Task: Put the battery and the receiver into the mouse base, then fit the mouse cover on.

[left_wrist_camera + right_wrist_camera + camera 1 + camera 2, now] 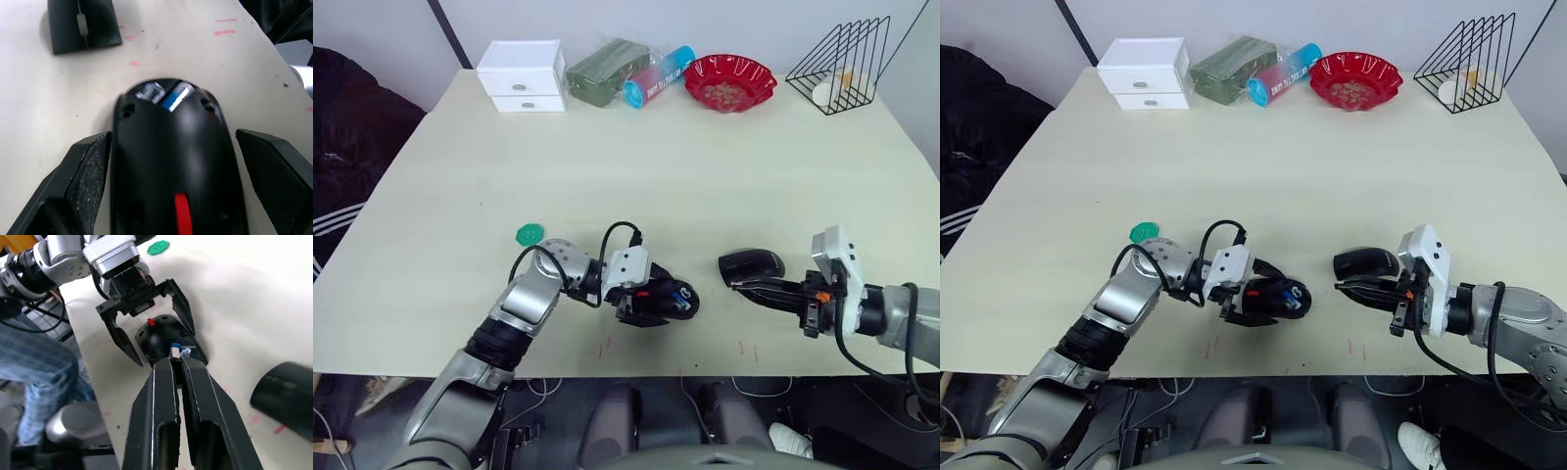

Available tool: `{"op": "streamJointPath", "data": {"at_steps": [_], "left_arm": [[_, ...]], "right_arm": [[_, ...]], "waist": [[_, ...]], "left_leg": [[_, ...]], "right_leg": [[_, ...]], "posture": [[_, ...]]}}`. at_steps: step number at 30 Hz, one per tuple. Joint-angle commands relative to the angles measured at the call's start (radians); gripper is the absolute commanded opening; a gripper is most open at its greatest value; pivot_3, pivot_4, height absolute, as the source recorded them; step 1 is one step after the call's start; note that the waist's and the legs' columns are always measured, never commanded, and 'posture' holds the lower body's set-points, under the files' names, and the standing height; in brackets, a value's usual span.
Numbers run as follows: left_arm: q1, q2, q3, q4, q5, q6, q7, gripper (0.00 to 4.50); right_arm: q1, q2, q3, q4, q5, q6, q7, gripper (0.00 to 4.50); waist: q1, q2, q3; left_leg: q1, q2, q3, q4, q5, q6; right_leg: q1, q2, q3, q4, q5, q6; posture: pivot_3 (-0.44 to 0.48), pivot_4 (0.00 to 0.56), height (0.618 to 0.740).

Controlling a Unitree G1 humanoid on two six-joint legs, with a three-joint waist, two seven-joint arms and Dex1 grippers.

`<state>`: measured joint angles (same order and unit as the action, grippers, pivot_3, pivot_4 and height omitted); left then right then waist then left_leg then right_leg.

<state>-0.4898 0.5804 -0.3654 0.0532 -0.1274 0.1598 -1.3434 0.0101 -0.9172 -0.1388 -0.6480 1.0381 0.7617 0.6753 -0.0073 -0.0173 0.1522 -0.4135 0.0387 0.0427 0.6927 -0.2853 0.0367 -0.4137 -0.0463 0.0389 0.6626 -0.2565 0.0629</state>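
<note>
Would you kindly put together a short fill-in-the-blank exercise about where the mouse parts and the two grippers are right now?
1. The left gripper straddles the mouse base with its fingers ____.
2. The mouse cover lies on the table beside the ____ gripper.
3. The right gripper is empty with its fingers ____.
4. The green disc lies nearest the ____ arm.

Missing words: open; right; shut; left

Lighting: even, bright, overhead; soft shadows lying beneath the mouse base [658, 299]. Left wrist view blurring; glare showing on its shell.
</note>
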Motion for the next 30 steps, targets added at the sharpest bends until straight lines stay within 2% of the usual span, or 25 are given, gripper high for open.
{"op": "streamJointPath", "data": {"at_steps": [1, 7, 10, 11, 12, 18, 25, 30], "left_arm": [[-0.019, -0.016, 0.001, 0.015, -0.001, -0.013, 0.009, 4.31], [-0.011, -0.022, -0.004, 0.054, 0.014, -0.039, 0.006, 4.31], [-0.003, -0.027, -0.004, 0.055, 0.006, -0.036, 0.003, 3.48], [-0.001, -0.029, -0.003, 0.056, 0.007, -0.038, 0.005, 2.99], [0.0, -0.029, -0.004, 0.058, 0.01, -0.043, 0.007, 2.94], [0.01, -0.033, -0.005, 0.053, 0.013, -0.047, 0.021, 2.94], [0.045, -0.025, -0.001, -0.028, 0.029, 0.037, 0.091, 2.94], [0.074, 0.035, -0.013, -0.086, 0.061, 0.085, 0.097, 2.94]], "right_arm": [[0.008, 0.005, -0.026, -0.021, -0.065, -0.076, 0.075, 0.0], [0.008, 0.008, -0.019, -0.009, -0.172, -0.154, 0.153, 0.0], [0.007, 0.011, -0.014, -0.006, -0.208, -0.182, 0.186, 0.0], [0.007, 0.012, -0.014, -0.005, -0.217, -0.187, 0.194, 0.0], [0.007, 0.012, -0.015, -0.004, -0.224, -0.189, 0.199, 0.0], [-0.021, 0.004, -0.011, -0.004, -0.244, -0.166, 0.201, 0.0], [-0.152, -0.011, 0.05, -0.085, -0.151, 0.104, 0.017, 0.0], [-0.275, 0.008, 0.092, -0.088, -0.046, 0.312, -0.124, 0.0]], "waist": [[0.0, 0.0, 0.0], [0.0, 0.0, 0.0], [0.0, 0.0, 0.0], [0.001, 0.0, 0.0], [0.002, 0.0, 0.0], [0.003, 0.0, 0.0], [0.006, 0.001, 0.0], [0.001, 0.001, 0.0]], "left_leg": [[0.0, 0.0, 0.0, 0.0, 0.0, 0.0], [0.0, 0.0, -0.001, 0.002, 0.0, 0.0], [0.0, 0.0, -0.001, 0.004, 0.0, 0.0], [0.0, 0.0, -0.001, 0.004, 0.0, 0.0], [0.0, 0.0, -0.001, 0.004, 0.0, 0.0], [0.0, 0.0, -0.001, 0.006, 0.0, 0.0], [-0.001, 0.0, -0.002, 0.006, 0.0, 0.0], [-0.001, 0.0, -0.002, 0.006, 0.0, 0.0]], "right_leg": [[0.0, 0.0, 0.0, 0.0, 0.0, 0.0], [0.001, 0.0, 0.0, 0.0, 0.0, 0.001], [0.001, 0.0, -0.001, 0.0, 0.001, 0.001], [0.001, 0.0, -0.001, 0.0, 0.001, 0.001], [0.002, 0.0, -0.001, 0.0, 0.001, 0.001], [0.002, 0.0, -0.001, 0.0, 0.001, 0.001], [0.002, 0.0, -0.001, 0.001, 0.001, 0.002], [0.002, 0.0, -0.001, 0.001, 0.001, 0.002]], "posture": [[0.0, 0.15, 0.74], [0.0, 0.15, 0.74], [0.0, 0.15, 0.74], [0.0, 0.15, 0.74], [0.0, 0.15, 0.74], [0.0, 0.15, 0.74], [0.0, 0.15, 0.74], [0.0, 0.15, 0.74]]}}
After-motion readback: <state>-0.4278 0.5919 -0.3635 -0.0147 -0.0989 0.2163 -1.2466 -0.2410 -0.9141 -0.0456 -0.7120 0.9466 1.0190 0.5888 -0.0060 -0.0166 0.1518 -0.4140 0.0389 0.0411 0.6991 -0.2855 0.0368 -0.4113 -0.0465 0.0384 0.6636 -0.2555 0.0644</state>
